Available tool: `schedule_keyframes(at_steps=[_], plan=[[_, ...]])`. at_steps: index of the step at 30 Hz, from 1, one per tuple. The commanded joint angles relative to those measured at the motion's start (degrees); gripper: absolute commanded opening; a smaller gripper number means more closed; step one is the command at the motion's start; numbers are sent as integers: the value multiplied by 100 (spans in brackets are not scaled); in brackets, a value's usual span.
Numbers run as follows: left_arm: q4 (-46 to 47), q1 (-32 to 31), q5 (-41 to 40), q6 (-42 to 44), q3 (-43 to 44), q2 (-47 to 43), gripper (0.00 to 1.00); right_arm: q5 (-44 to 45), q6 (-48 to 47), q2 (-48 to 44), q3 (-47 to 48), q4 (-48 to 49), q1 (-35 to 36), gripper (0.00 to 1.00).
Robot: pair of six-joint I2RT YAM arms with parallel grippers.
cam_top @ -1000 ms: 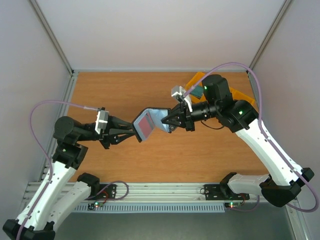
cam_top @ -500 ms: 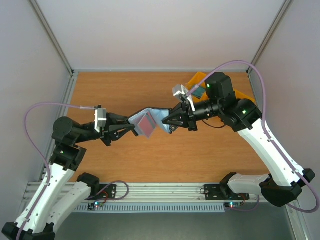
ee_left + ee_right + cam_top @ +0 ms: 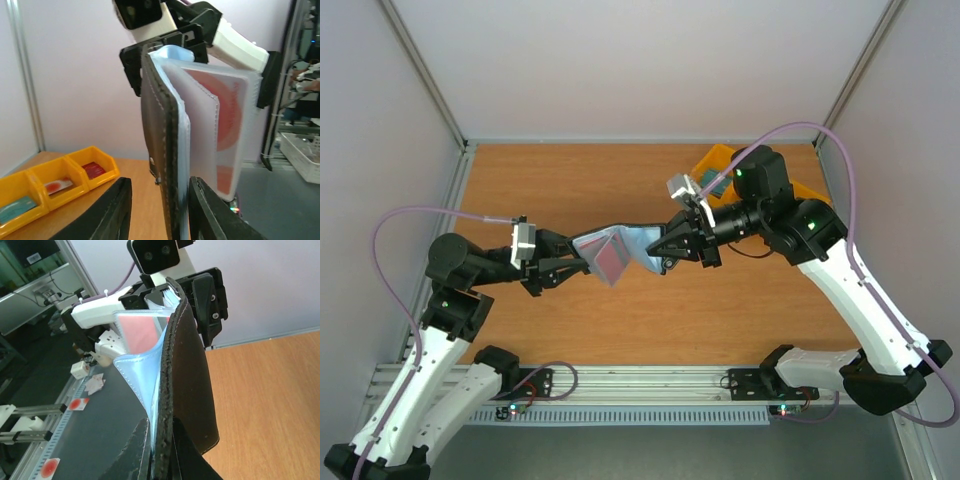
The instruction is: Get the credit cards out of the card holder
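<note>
The grey-blue card holder (image 3: pixel 625 243) hangs open in mid-air between both arms. My right gripper (image 3: pixel 662 250) is shut on its dark cover edge and clear sleeve (image 3: pixel 192 370). My left gripper (image 3: pixel 578 263) straddles the opposite edge (image 3: pixel 165 125). Its jaws stand open: one finger is clear of the cover, the other rests against the plastic sleeves. A red credit card with a pale band (image 3: pixel 227 110) sits inside a clear sleeve. That card is also visible from above (image 3: pixel 610 257) and in the right wrist view (image 3: pixel 140 330).
A yellow three-compartment tray (image 3: pixel 716 160) sits at the back right of the wooden table, partly behind the right arm. In the left wrist view the tray (image 3: pixel 75 197) holds a red card (image 3: pixel 92 169), a pale card (image 3: pixel 57 186) and a teal one (image 3: pixel 15 207).
The left jaws have widened and loosened on the card holder's edge. The left arm barely moved, and the card holder's left half now droops and twists.
</note>
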Motion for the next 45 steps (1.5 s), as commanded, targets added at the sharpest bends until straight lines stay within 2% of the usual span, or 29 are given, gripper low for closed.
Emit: schedule_keyframes(at_steps=[1,3,8,11,14,17,25,30,35,37,40,42,44,45], plan=[[152,-3,746,28,-10,-27,28,-200,-463,-218,276,-278,-132,1],[161,-3,840,32,16,-61,22,-252,-502,-219,363,-412,-198,1],[153,-3,897,116,30,-78,25,-293,-555,-214,464,-602,-217,1],[65,-7,521,140,80,-77,25,-369,-505,-206,472,-580,-219,1],[52,-19,161,180,175,-77,35,-440,-243,-152,403,-366,-222,1],[-24,-127,510,219,238,-73,42,-451,-120,-109,308,-192,-217,1],[132,-305,-148,42,123,-44,48,-351,677,-22,-131,962,-213,1],[219,-346,-548,-91,13,-36,42,-206,908,115,-283,1220,-49,1],[169,-348,-764,-31,-43,-94,51,-116,858,157,-351,1174,132,1],[66,-345,-903,3,-68,-80,52,-117,827,173,-358,1155,172,1],[-1,-341,-795,-13,-138,-65,58,-141,867,221,-426,1301,283,1],[63,-337,-456,-111,-198,-57,57,-31,968,337,-494,1475,439,1],[21,-337,-366,-220,-245,-72,48,-73,1090,476,-545,1687,534,1],[-41,-337,-428,-278,-258,-88,40,-79,1203,492,-650,1884,532,1]])
